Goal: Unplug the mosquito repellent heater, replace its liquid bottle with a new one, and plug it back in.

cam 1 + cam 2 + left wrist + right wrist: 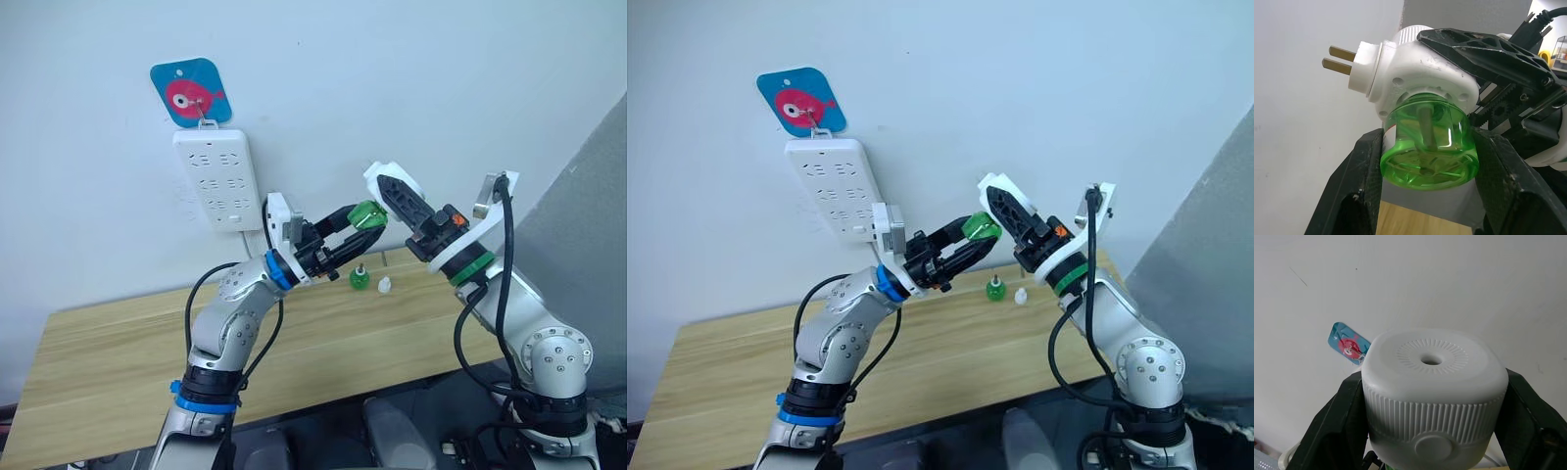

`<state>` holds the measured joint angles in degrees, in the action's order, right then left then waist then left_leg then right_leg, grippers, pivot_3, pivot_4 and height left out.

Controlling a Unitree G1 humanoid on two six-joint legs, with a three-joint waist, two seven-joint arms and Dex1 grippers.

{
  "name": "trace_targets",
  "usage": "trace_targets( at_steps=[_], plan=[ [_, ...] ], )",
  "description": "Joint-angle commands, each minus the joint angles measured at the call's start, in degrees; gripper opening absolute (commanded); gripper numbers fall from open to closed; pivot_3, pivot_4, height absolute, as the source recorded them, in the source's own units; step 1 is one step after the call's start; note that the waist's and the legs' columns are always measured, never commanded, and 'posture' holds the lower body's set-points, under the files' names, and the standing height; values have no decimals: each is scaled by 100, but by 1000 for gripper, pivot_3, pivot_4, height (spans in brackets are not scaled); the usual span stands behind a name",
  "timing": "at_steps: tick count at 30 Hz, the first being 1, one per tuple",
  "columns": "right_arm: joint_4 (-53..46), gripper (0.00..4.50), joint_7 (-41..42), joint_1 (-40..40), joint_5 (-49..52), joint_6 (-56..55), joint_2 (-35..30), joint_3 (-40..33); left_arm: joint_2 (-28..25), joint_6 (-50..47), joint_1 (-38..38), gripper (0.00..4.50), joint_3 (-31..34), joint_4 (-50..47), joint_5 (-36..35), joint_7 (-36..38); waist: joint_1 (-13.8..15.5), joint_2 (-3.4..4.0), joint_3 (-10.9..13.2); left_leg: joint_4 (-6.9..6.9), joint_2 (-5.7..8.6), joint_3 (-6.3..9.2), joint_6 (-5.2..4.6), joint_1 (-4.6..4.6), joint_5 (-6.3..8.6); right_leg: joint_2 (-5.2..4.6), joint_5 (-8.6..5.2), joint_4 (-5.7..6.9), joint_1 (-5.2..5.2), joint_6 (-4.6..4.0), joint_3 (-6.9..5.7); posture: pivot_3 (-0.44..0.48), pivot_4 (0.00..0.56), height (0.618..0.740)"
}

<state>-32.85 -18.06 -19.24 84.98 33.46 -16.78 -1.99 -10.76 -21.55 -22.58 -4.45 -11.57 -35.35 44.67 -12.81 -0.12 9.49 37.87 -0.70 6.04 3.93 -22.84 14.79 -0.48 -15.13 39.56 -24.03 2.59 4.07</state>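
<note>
Left wrist view gives the clearest look at the work: the mosquito repellent heater (1420, 73) is off the wall, with its two brass pins free in the air, and a green bottle (1427, 144) sits in the socket under it. The left gripper (1427, 181) is opening around this bottle, one black finger on each side of it. The right gripper (1432, 406) is closed on the white body of the heater, whose ribbed top with a small hole faces the wrist camera. In the head views both grippers meet in the air above the far edge of the desk (118, 362), in front of the wall, to the right of the white power strip (217, 178) that hangs under a blue tag with a pink fish (191, 91). As I judge it, the unplugging is done. I cannot tell if the bottle in the heater is the old one being taken out or the new one being put in, so the exchange is somewhere in the middle. After it, the heater must go back into the power strip. Counting the things: one heater, one power strip, one tag, two green bottles (one in the heater, a second bottle (360, 279) standing on the desk below the grippers) and one small white cap (385, 285) just beside that second bottle.
</note>
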Motion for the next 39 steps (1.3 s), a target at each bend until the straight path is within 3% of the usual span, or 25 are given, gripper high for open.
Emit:
trace_targets(
  at_steps=[1,5,10,16,26,30,39],
  plan=[
    [-193,2984,114,-161,92,-15,9,-31,-99,-97,-29,3273,-52,-103,-19,102,1,0,-1,0,0,0,0,0,0,0,0,0,0,0,0,-296,103,720],
    [-196,2984,137,-152,101,-20,-4,-74,-272,-183,-95,4494,25,-7,2,157,-1,0,-3,0,0,1,0,0,0,0,0,0,0,0,-1,-295,101,720],
    [-221,2984,197,-152,51,29,-226,-202,-1128,-398,68,4500,227,-35,-34,670,-27,1,-4,-2,-1,1,0,2,0,1,0,2,-1,0,-1,-294,101,720],
    [-291,2984,699,-300,-488,415,-1117,-215,-2192,-307,270,4500,853,184,7,1103,-8,1,-4,-3,-1,2,0,1,0,0,-1,-1,-1,0,-3,-265,106,720],
    [-760,2984,1705,-794,-1718,985,-2108,240,-3191,-631,1572,4500,2674,-253,-350,866,38,-1,-3,-7,-7,1,-16,1,10,1,-2,-7,-4,-1,-3,-202,118,720],
    [-835,2984,2210,-889,-2017,1063,-2154,436,-3568,-689,1624,4500,3225,242,-351,839,163,-2,-3,-5,-10,4,-20,3,12,3,-16,-5,-3,21,-8,-172,123,720],
    [-876,2984,3112,-1107,-2945,1162,-2211,830,-3909,-118,728,4500,2912,1698,298,1046,396,-20,-10,-2,-7,4,-19,0,12,0,-2,-14,-2,-2,-12,-164,121,720]
  ],
)
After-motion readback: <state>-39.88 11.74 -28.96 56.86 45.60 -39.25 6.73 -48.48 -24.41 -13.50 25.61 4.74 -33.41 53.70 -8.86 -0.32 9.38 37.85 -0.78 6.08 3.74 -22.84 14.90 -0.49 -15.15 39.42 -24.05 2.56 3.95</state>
